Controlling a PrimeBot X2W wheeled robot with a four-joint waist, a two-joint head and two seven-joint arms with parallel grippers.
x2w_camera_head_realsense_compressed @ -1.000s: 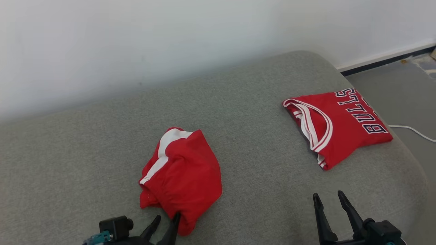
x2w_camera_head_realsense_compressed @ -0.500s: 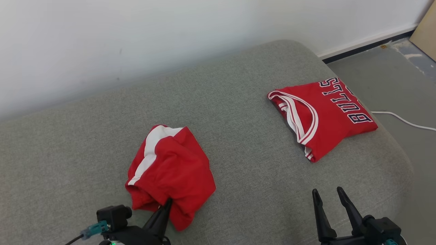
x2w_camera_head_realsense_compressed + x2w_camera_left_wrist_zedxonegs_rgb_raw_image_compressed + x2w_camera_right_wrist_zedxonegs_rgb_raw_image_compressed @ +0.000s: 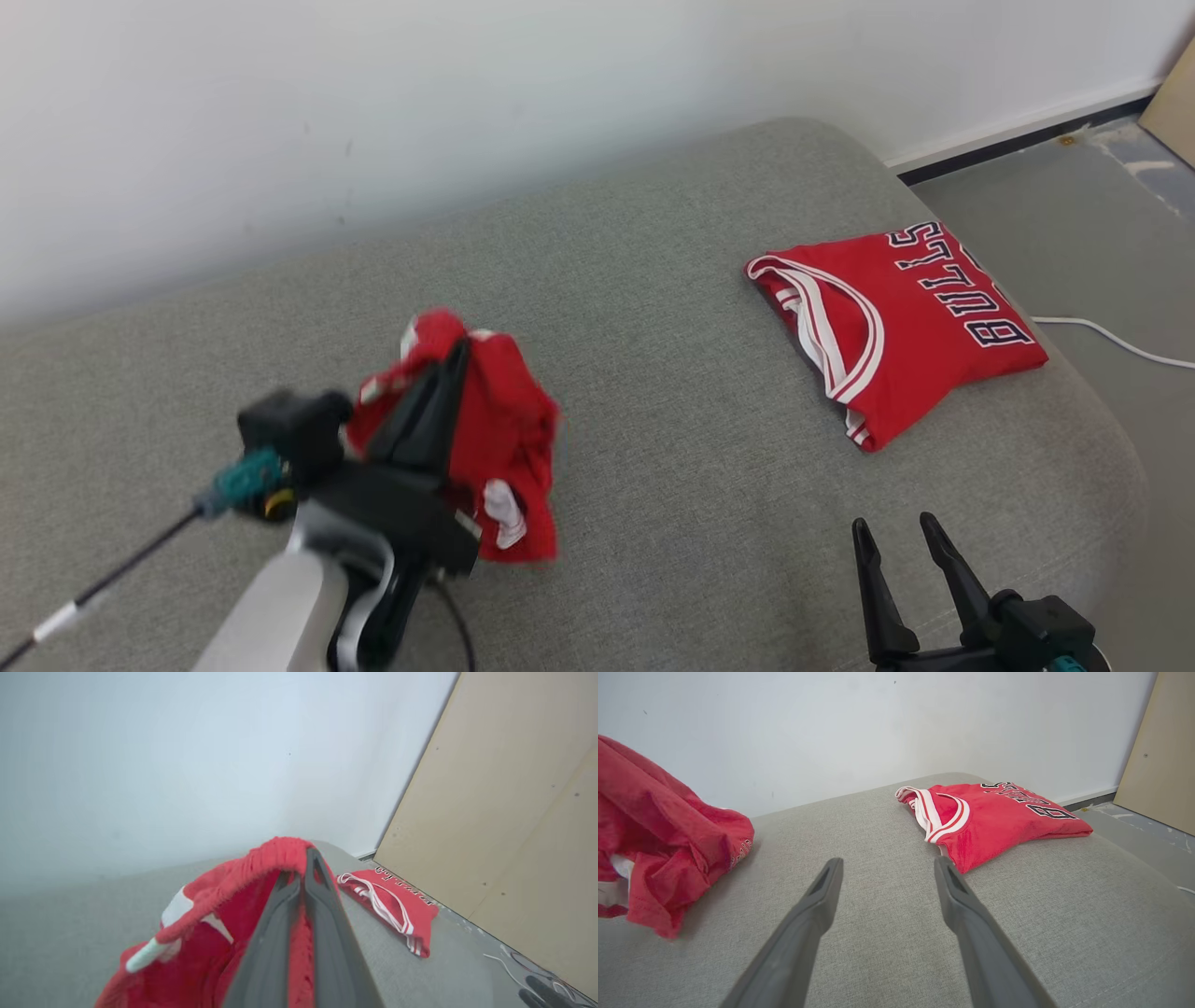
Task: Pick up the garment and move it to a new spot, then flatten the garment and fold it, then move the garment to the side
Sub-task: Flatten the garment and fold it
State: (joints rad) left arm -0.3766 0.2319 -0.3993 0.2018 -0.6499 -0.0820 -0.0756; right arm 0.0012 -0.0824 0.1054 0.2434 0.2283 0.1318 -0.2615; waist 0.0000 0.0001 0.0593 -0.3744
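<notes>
The garment (image 3: 509, 429) is a crumpled red piece with white stripes, hanging from my left gripper (image 3: 456, 353), which is shut on its elastic edge and holds it off the grey cushion. In the left wrist view the fingers (image 3: 322, 896) are pressed together with the red garment (image 3: 210, 933) draped over them. The right wrist view has the garment (image 3: 658, 849) dangling at the left. My right gripper (image 3: 898, 532) stands open at the lower right above the cushion, holding nothing; its gripper (image 3: 887, 865) points toward the wall.
A folded red Bulls jersey (image 3: 906, 322) lies at the right end of the grey cushion (image 3: 653, 308). A white wall runs behind. A white cable (image 3: 1120, 341) lies on the floor beyond the right edge. A tan board (image 3: 514, 793) leans at the far right.
My left gripper closed on the garment's near edge, then rose and moved away from me, lifting the garment off the cushion. The right gripper stayed put. The head camera shifted slightly.
</notes>
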